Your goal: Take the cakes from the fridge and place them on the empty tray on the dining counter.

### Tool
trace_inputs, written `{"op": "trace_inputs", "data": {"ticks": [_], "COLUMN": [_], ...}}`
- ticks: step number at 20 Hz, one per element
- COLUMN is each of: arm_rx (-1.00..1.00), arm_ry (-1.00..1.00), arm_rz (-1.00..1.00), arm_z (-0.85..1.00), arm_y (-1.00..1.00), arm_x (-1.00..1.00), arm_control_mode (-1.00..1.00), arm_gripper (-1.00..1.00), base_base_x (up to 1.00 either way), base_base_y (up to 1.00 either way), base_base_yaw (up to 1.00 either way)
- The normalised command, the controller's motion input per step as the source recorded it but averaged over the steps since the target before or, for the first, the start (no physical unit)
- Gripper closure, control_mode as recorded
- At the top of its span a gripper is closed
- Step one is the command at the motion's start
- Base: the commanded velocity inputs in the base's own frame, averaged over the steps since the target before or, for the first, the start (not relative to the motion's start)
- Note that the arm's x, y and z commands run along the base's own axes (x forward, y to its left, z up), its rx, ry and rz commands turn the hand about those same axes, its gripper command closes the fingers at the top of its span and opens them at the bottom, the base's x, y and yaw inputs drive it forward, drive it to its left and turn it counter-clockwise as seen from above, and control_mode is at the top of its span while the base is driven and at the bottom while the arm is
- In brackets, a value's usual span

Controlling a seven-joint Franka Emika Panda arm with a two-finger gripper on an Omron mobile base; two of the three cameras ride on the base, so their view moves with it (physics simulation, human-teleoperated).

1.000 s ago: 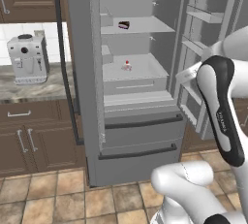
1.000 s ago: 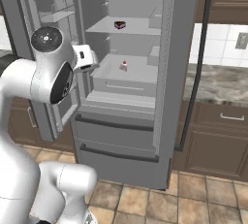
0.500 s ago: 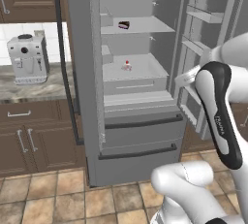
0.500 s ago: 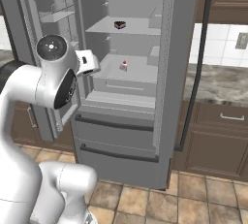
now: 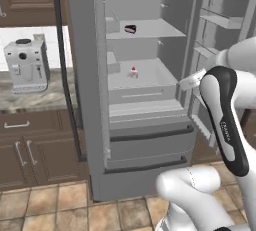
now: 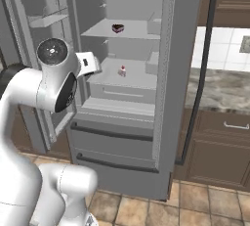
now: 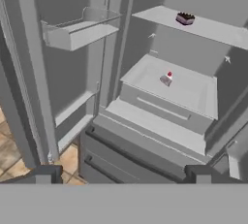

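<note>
The fridge (image 5: 85, 100) stands with both doors swung wide. On its upper shelf sits a dark chocolate cake (image 5: 130, 28) (image 6: 117, 28) (image 7: 185, 19). One shelf lower rests a white cake with a red top (image 5: 133, 72) (image 6: 122, 70) (image 7: 166, 78). My gripper (image 7: 123, 175) is open and holds nothing. It hovers in front of the fridge opening, well short of both cakes, at about the height of the lower shelf. My white hand (image 5: 192, 81) (image 6: 89, 63) points into the fridge. The empty tray and the dining counter are out of view.
A grey coffee machine (image 5: 26, 65) stands on the marbled counter (image 5: 30, 100) left of the fridge, over brown cabinets. The open door's bins (image 7: 77, 31) flank my hand. Two closed drawers (image 5: 150, 145) lie below the shelves. More counter (image 6: 219, 88) runs to the right.
The arm has sunk slightly and the hand has edged a little closer to the fridge opening. Both cakes lie where they were, and the gripper stays open.
</note>
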Motion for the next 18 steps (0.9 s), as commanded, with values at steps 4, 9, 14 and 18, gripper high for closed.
{"op": "trace_inputs", "data": {"ticks": [4,9,14,18], "arm_rx": [0.0,0.0,0.0,0.0], "arm_ry": [0.0,0.0,0.0,0.0], "arm_rz": [0.0,0.0,0.0,0.0], "arm_z": [0.0,0.0,0.0,0.0], "arm_y": [0.0,0.0,0.0,0.0], "arm_x": [0.0,0.0,0.0,0.0], "arm_control_mode": [1.0,1.0,1.0,1.0], "arm_gripper": [-1.0,-1.0,-1.0,-1.0], "base_base_x": [1.0,1.0,1.0,1.0], "base_base_y": [0.0,0.0,0.0,0.0], "base_base_yaw": [0.01,0.0,0.0,0.0]}}
